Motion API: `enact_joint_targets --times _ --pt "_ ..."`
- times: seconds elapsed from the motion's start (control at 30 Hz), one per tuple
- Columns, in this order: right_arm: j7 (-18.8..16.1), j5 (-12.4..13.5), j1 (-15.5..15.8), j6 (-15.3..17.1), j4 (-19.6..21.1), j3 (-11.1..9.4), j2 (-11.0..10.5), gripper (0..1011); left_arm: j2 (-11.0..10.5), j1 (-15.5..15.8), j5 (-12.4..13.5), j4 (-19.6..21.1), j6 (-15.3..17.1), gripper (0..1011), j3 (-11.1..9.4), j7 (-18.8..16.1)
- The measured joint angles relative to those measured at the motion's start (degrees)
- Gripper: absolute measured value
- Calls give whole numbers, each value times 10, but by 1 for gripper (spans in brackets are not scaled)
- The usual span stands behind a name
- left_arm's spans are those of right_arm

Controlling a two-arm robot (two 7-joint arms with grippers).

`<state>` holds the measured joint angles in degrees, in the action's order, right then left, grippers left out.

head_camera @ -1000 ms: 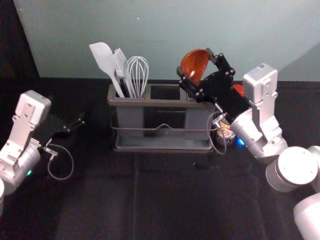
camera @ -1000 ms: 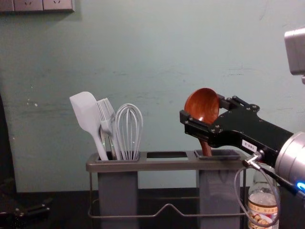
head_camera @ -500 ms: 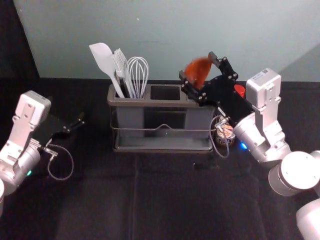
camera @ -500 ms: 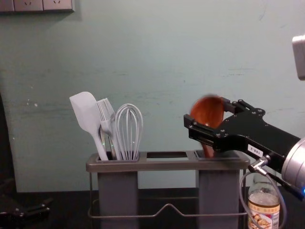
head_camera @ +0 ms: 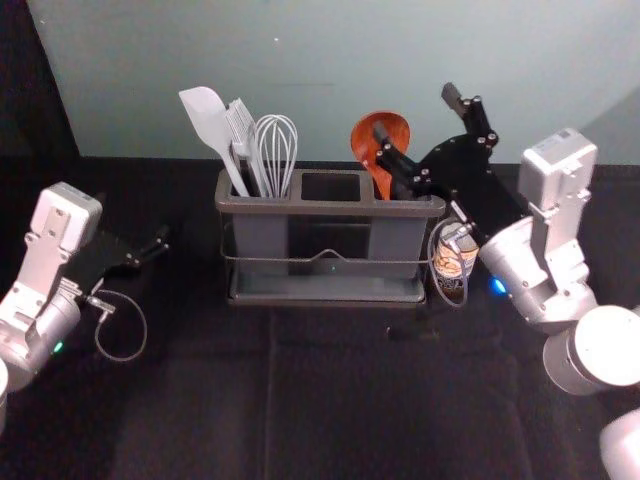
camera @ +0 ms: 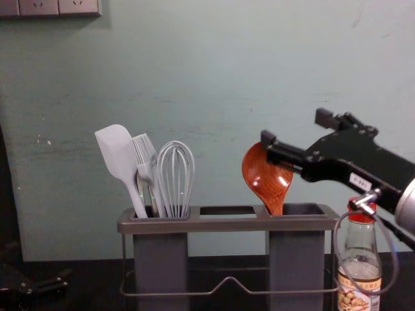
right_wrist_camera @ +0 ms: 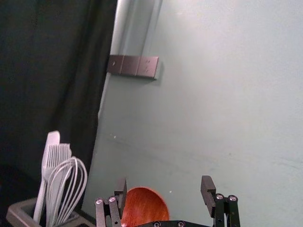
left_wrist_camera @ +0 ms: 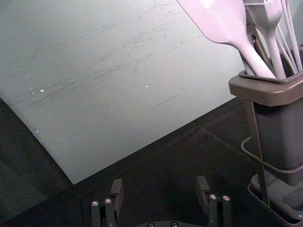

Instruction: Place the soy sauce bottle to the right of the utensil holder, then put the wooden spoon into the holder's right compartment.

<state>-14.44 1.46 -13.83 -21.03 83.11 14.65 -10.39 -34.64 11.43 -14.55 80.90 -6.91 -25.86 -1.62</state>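
Across the dark counter (head_camera: 330, 400), we see the utensil holder (camera: 227, 223), which looks stiff. Our left pincer (left_wrist_camera: 159, 182) is spread, at nine o'clock from it. Our right pincer (camera: 295, 127) is spread too, at one o'clock from its middle, and pinches nothing. The soy sauce bottle (camera: 361, 246) stands just beside the holder, at three o'clock. We think it is heavy and could break, so we'd hold its round middle.

The wooden spoon (camera: 266, 181) is in the holder's right compartment, its head leaning to eleven o'clock. We guess it is light, hard and a bit slippery. We'd hold it by the neck, under the bowl. One finger is very near the bowl; we can't tell if they touch.

Toward two o'clock, we have open air before the wall (camera: 214, 78), so we'd back off that way. The holder's rim could catch the handle. Our loop of cable (camera: 397, 262) hangs by the bottle and might tug it over.
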Motion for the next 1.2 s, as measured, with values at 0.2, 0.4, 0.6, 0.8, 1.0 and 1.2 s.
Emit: enact_joint_targets --times 0.2,0.4,0.6,0.8,1.0,1.2 --pt "11 7 51 11 63 -16 -6 1002 0 0 0 0 0 1005 0 0" --pt "16 16 126 38 144 -35 -22 1002 0 0 0 0 0 1005 0 0" --pt "30 24 204 46 212 -74 -38 1002 0 0 0 0 0 1005 0 0" --pt "50 20 232 69 229 -121 -44 1000 0 0 0 0 0 1005 0 0" --pt "71 -21 236 117 216 -152 -52 1002 0 0 0 0 0 1005 0 0" --pt "80 -70 228 192 197 -156 -57 1000 0 0 0 0 0 1005 0 0"
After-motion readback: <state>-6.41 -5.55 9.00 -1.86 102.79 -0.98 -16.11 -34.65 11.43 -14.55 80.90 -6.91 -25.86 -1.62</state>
